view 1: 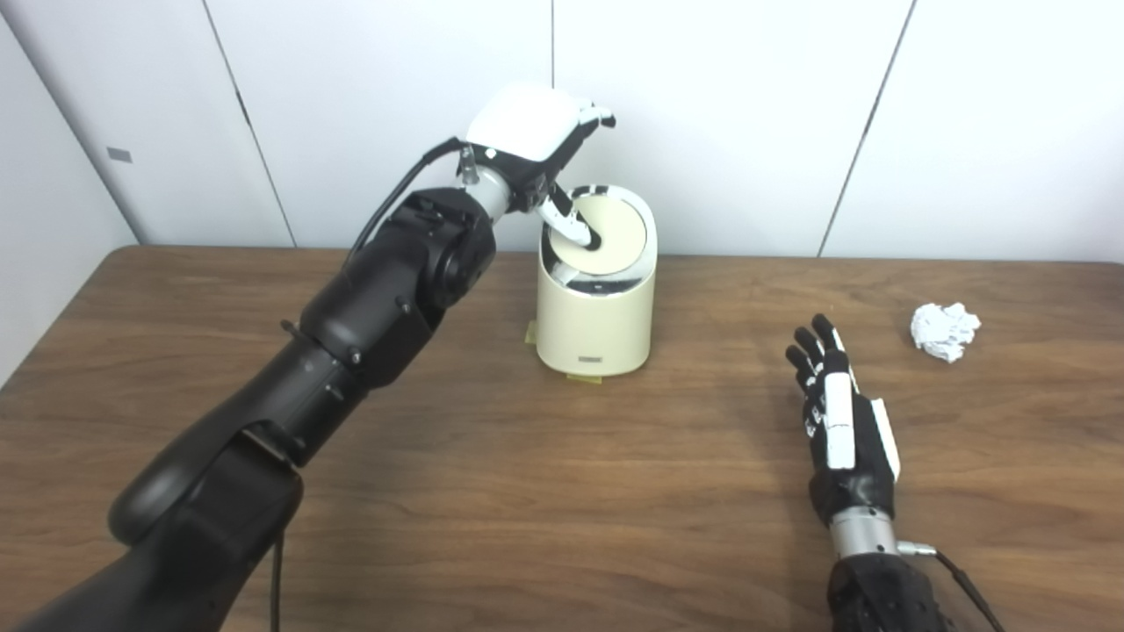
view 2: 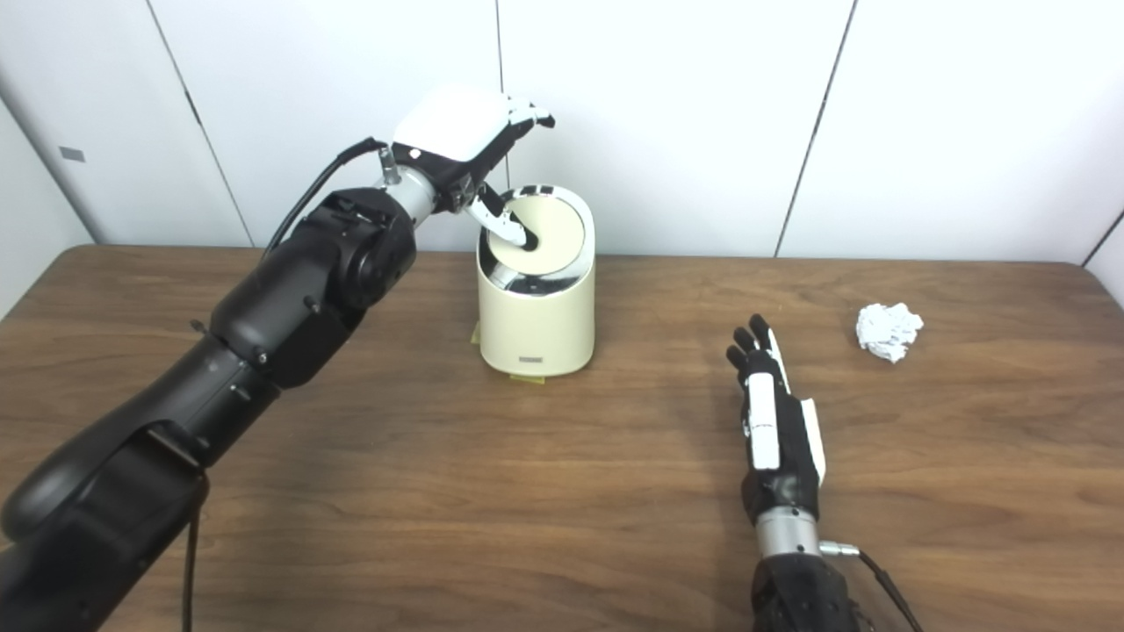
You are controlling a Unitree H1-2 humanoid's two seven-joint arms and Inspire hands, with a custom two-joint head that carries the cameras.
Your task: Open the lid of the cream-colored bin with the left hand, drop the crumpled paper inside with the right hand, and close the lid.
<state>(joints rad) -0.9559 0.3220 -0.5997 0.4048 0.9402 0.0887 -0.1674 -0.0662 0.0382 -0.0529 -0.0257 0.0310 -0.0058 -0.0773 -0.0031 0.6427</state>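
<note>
- Bin point(view 1: 595, 316) stands mid-bench, lid point(view 1: 606, 235) down; left hand point(view 1: 537, 140) above it, fingers apart, grasping nothing, one tip on lid
- Risk: that tip could slip, or shove the bin
- Right hand point(view 1: 845, 421) released, flat
- Paper point(view 1: 945, 331) far right
- Wooden bench point(view 1: 562, 491), white panel walls

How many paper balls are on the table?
1. The paper ball lies on the table at the far right, beyond the right hand and well right of the bin. More could be inside the bin, whose lid is shut.
</note>
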